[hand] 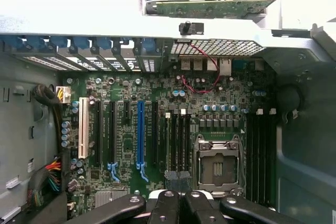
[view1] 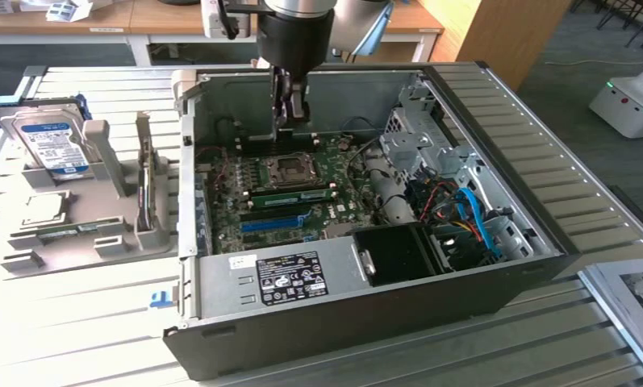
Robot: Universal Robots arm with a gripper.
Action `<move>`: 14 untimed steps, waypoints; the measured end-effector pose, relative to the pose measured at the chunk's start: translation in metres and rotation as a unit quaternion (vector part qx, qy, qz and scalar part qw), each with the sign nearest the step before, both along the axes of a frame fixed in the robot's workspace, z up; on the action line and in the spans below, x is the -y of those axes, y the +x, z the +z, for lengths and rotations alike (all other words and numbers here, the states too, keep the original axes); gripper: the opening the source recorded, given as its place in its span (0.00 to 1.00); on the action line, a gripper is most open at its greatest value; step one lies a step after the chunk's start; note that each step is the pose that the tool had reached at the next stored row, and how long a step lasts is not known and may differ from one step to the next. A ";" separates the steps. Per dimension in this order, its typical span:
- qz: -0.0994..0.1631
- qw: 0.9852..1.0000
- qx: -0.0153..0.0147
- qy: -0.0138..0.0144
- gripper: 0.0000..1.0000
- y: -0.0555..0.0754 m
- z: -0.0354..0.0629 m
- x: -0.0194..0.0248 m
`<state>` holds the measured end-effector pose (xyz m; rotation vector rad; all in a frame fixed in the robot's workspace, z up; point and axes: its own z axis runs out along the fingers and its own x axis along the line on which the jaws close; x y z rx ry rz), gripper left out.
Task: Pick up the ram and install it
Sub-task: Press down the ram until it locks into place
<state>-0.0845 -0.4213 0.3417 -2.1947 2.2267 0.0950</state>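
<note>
Hanging shut and empty over the motherboard (hand: 157,129), the tool (view1: 289,121) is separated from the ram (hand: 210,8) (stood on edge in a holder (view1: 85,234)) by the case wall (view1: 188,161). Its long axis is laid roughly square to that wall, toward the counter's (view1: 95,330) edge at the exterior view's left.

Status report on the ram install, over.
Jaws shut, gripper above the motherboard. Green ram looks seated in a slot beside the processor socket. Nothing in the way.

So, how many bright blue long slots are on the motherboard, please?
1. The blue slot lies among black slots, between the white slot and the processor socket. More could be hidden.
</note>
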 end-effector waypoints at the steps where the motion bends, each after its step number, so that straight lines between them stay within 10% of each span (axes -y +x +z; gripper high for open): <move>1: 0.000 1.000 0.000 0.000 0.10 0.000 0.0001 0.0000; 14: 0.000 1.000 0.000 0.000 0.10 0.005 0.0003 0.0000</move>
